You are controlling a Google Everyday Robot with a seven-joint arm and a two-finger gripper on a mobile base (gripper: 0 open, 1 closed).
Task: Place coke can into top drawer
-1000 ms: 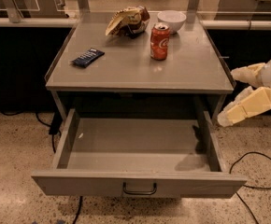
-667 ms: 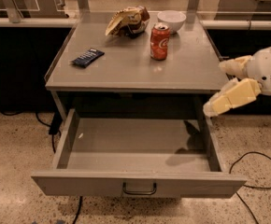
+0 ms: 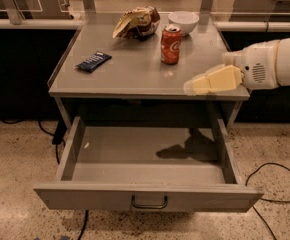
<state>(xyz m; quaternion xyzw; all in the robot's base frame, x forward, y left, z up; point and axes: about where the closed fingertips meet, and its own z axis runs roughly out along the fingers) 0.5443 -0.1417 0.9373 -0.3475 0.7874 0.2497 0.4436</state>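
Grey table (image 3: pixel 135 81) with its top drawer (image 3: pixel 145 196) pulled fully open; loop handle (image 3: pixel 149 204) centred on the front panel. The coke can (image 3: pixel 171 45) stands upright on the tabletop towards the rear right, near a white bowl (image 3: pixel 183 21) and a crumpled snack bag (image 3: pixel 136 22). A dark blue packet (image 3: pixel 93 61) lies flat on the left. The white arm (image 3: pixel 275 61) enters from the right. The gripper (image 3: pixel 197 85) hovers over the table's front right edge, apart from the can; it is fully open. Its shadow (image 3: pixel 185 149) falls on the drawer floor.
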